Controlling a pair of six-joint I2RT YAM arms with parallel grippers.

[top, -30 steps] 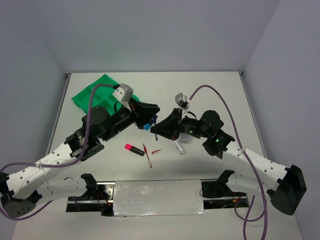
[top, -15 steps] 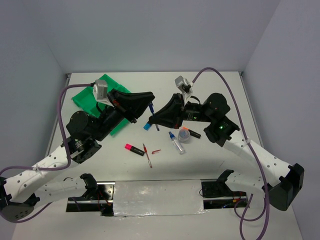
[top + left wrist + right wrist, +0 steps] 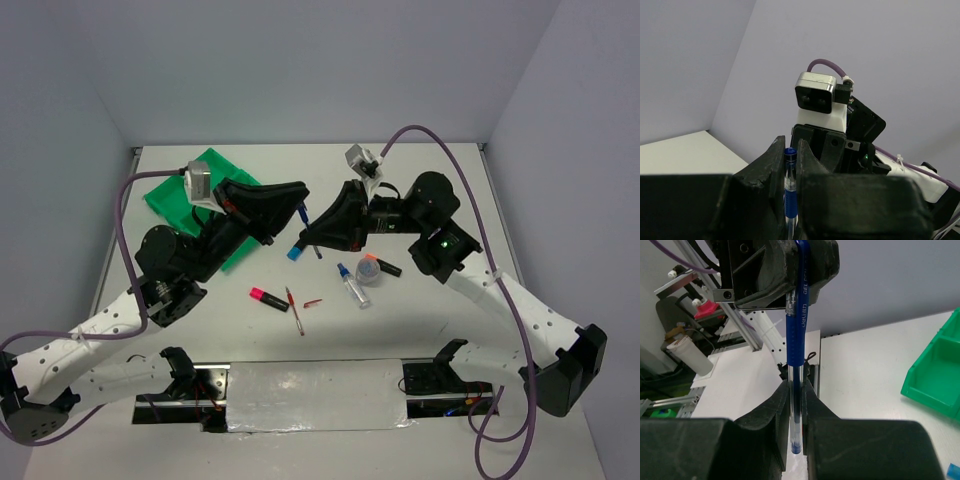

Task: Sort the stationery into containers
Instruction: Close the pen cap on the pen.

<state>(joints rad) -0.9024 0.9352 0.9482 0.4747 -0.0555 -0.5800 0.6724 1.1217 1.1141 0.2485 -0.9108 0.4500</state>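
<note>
A thin blue pen [image 3: 303, 214] hangs in the air between my two grippers above the table's middle. My left gripper [image 3: 296, 203] is shut on its capped end [image 3: 789, 186]. My right gripper [image 3: 311, 233] is shut on its clear tip end [image 3: 799, 405]. The green four-compartment tray [image 3: 178, 190] lies at the back left, partly behind my left arm, and shows in the right wrist view [image 3: 940, 375]. On the table lie a pink-ended highlighter [image 3: 263, 296], a red pen [image 3: 293, 309], a blue-capped clear tube [image 3: 352, 284], a clear tape roll [image 3: 369, 272], an orange-ended highlighter [image 3: 379, 263] and a blue highlighter end [image 3: 294, 253].
A small red piece [image 3: 312, 302] lies beside the red pen. A silver taped strip [image 3: 315, 395] runs along the near edge between the arm bases. Walls close the table at the back and both sides.
Both grippers have risen a little in mid-air over the table's middle, with the blue pen between them. Over the last half second they have hardly moved.
</note>
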